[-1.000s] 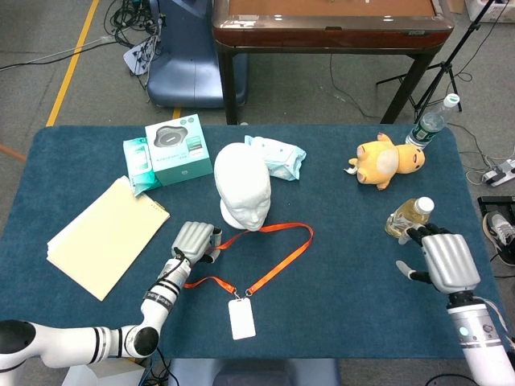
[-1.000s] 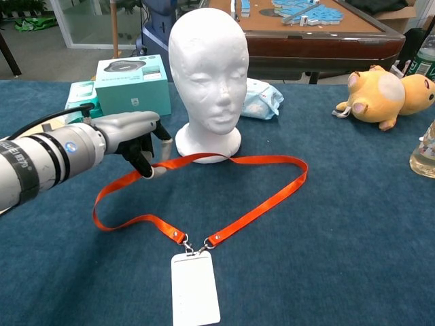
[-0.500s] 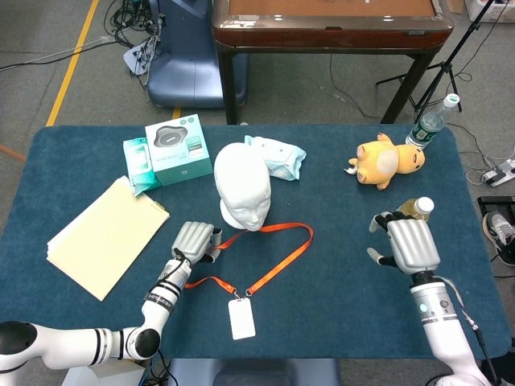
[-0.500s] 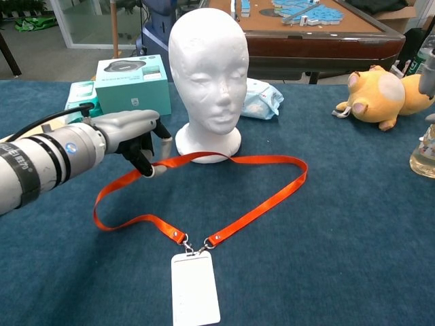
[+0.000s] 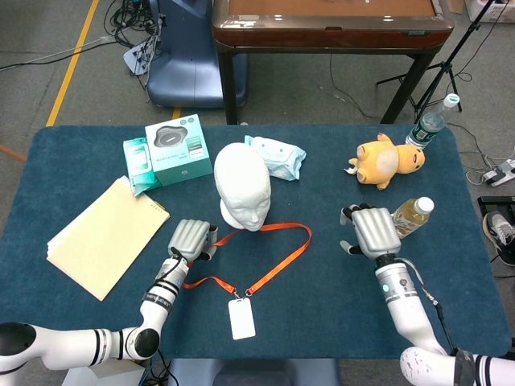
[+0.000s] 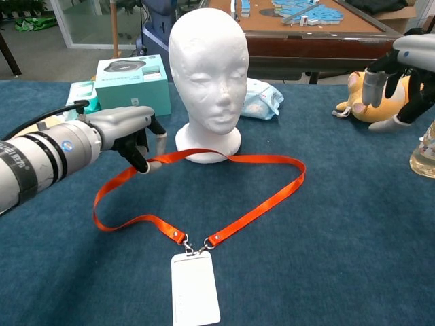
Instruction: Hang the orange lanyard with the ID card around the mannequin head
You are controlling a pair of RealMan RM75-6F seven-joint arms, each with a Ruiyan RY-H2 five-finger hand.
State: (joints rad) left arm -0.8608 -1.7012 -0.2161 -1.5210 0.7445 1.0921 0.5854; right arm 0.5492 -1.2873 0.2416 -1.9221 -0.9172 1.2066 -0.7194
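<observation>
Lanyard [image 6: 258,204] loops across centre frame before the mannequin head [image 6: 208,71], pinched by the left hand [image 6: 129,132], so the empty, spread right hand [image 6: 397,75] at upper right should probably grasp the strap's far side.

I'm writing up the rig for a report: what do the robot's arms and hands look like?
Both hands, left hand and right hand, have ribbed silver-grey metallic backs and dark fingers with pale tips. The arms are glossy white tubes broken by black bands; the left forearm carries a black band with white lettering, a thin black cable and a small blue dot.
</observation>
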